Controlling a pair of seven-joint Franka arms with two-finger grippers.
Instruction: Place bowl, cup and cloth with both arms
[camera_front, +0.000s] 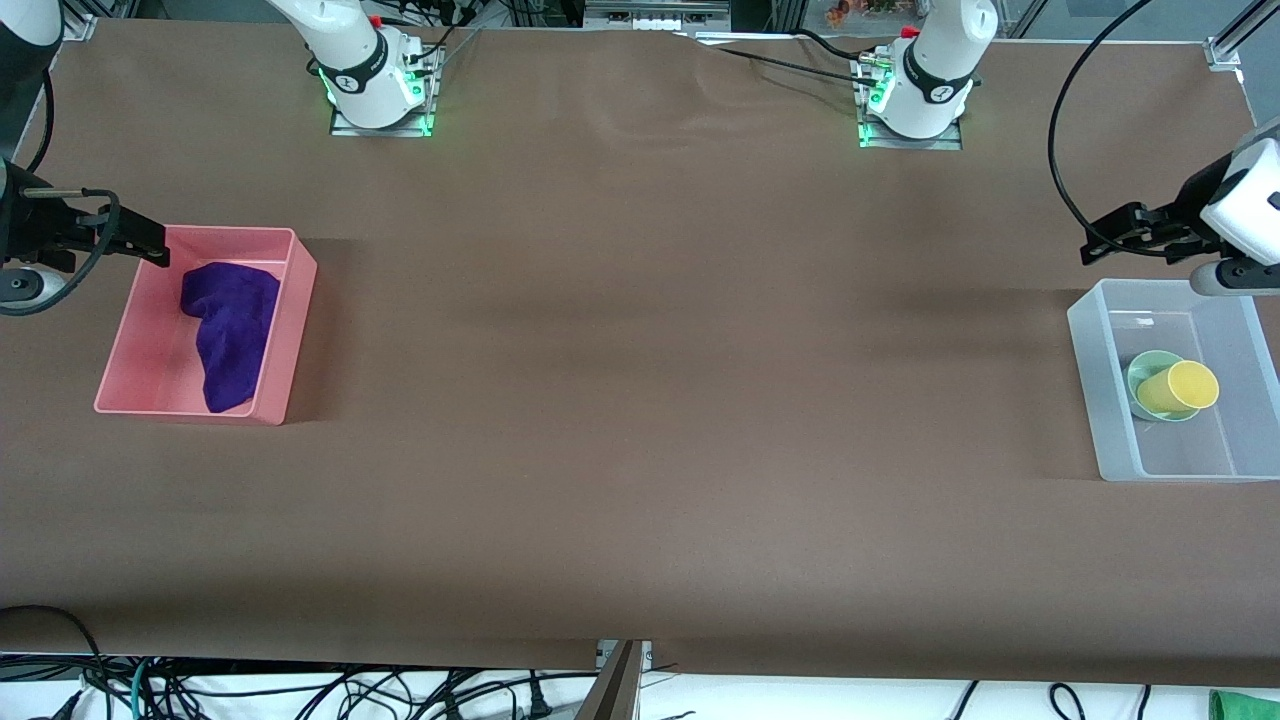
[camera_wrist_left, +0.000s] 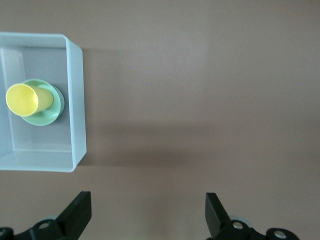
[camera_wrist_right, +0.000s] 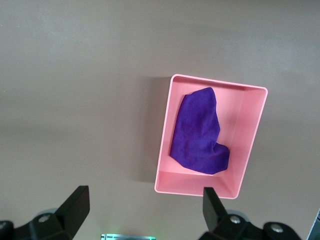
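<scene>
The purple cloth (camera_front: 232, 331) lies in a pink bin (camera_front: 292, 240) at the right arm's end of the table; it also shows in the right wrist view (camera_wrist_right: 199, 133). The yellow cup (camera_front: 1182, 388) lies tilted in the mint-green bowl (camera_front: 1142, 372), inside a clear bin (camera_front: 1100, 350) at the left arm's end; both show in the left wrist view, the cup (camera_wrist_left: 27, 99) on the bowl (camera_wrist_left: 50, 114). My right gripper (camera_front: 150, 243) is open and empty, up over the pink bin's edge. My left gripper (camera_front: 1100, 240) is open and empty, up over the table beside the clear bin.
The brown table (camera_front: 640, 400) stretches bare between the two bins. The arm bases (camera_front: 380, 85) stand along its edge farthest from the front camera. Cables hang along the table's nearest edge.
</scene>
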